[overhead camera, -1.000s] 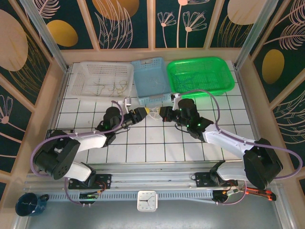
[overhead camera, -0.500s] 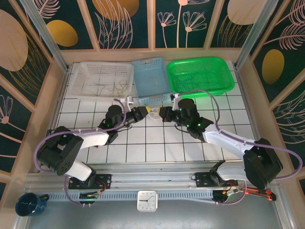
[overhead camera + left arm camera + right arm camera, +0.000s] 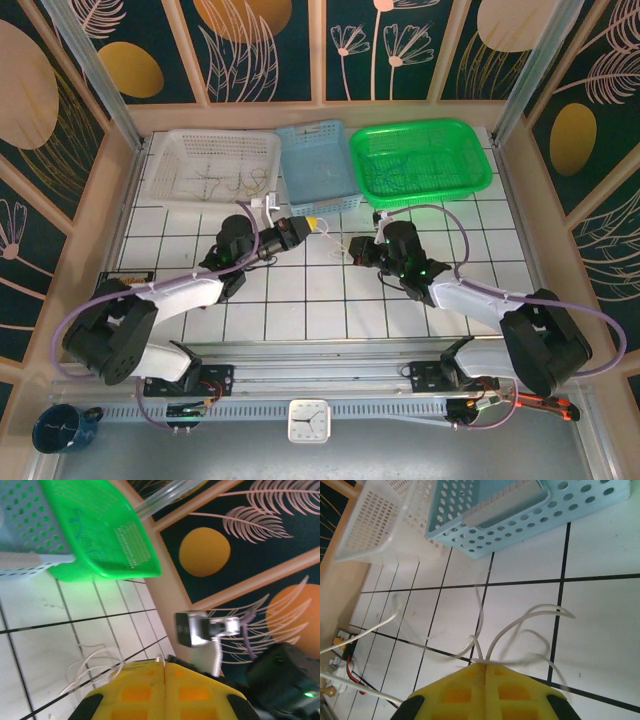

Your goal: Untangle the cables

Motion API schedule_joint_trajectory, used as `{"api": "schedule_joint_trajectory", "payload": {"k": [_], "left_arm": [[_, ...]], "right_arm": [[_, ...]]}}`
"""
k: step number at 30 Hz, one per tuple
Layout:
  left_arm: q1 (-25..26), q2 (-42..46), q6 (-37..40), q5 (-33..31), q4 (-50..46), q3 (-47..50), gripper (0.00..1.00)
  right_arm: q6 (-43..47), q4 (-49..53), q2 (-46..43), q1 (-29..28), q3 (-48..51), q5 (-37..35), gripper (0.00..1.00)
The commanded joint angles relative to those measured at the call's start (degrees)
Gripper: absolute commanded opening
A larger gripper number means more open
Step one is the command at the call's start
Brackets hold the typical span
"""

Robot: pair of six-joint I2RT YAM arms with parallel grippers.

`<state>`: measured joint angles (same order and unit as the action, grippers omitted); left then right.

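Observation:
Thin white cables (image 3: 334, 240) stretch over the white tiled table between my two grippers. My left gripper (image 3: 313, 222) is in front of the blue basket, and my right gripper (image 3: 353, 250) is a little nearer and to the right. In the left wrist view the yellow fingers (image 3: 135, 692) are pressed together, so the left gripper (image 3: 163, 662) is shut with a small white cable loop (image 3: 160, 656) at its tip. More loops (image 3: 87, 667) lie on the tiles. The right gripper (image 3: 484, 664) is shut on white cable loops (image 3: 530, 617) that fan out from its tip.
Three baskets line the far edge: white (image 3: 215, 165) with thin wires in it, blue (image 3: 318, 165) and green (image 3: 420, 155). A clock (image 3: 308, 420) and a dark mug (image 3: 60, 428) are beyond the near rail. Wooden walls enclose the table.
My left gripper has shut on a cable. The two grippers have drawn apart, the left toward the blue basket and the right nearer and rightward, stretching the white cables between them.

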<state>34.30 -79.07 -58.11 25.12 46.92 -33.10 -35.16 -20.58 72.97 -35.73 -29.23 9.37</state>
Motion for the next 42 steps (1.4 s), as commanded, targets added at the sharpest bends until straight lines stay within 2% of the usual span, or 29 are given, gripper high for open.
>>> {"api": "schedule_joint_trajectory", "payload": {"k": [1,10,13,16,19,20,23,26,33,42], "left_arm": [[-0.49,4.28,2.03,-2.01,2.14,-3.59,0.0],[-0.52,8.84,2.79,-2.07,6.31,-6.06,0.0],[-0.47,8.77,3.42,-1.23,6.51,-6.47,0.0],[-0.47,8.49,3.58,-1.26,6.2,-6.04,0.0],[-0.48,8.01,3.56,-1.95,5.31,-4.54,0.0],[-0.42,7.71,3.6,-2.22,4.87,-3.74,0.06],[-0.47,6.72,3.95,-2.86,3.6,-1.34,0.34],[-0.47,5.43,3.93,-4.02,2.45,1.2,0.5],[-0.48,1.82,1.89,-5.57,2.3,5.41,0.69],[-0.47,-4.82,0.48,-4.42,4.68,4.5,0.74]], "right_arm": [[-1.81,-2.71,1.75,0.83,3.08,-1.46,0.0],[-3.56,-6.32,4.45,0.2,5.33,1.13,0.0],[-3.6,-6.01,4.64,-0.38,4.74,1.44,0.05],[-3.41,-5.58,4.31,-0.52,4.28,1.44,0.0],[-3.26,-4.79,3.48,-0.63,3.76,1.53,0.0],[-3.07,-4.35,3.04,-0.58,3.58,1.53,0.0],[-2.5,-2.98,1.63,-0.66,2.89,1.2,0.0],[-1.86,-1.87,0.07,-0.66,2.26,1.35,0.0],[-0.64,-0.37,-4.17,-0.62,0.96,2.92,0.0],[0.04,0.89,-7.24,-0.88,-0.87,4.57,0.0]]}}
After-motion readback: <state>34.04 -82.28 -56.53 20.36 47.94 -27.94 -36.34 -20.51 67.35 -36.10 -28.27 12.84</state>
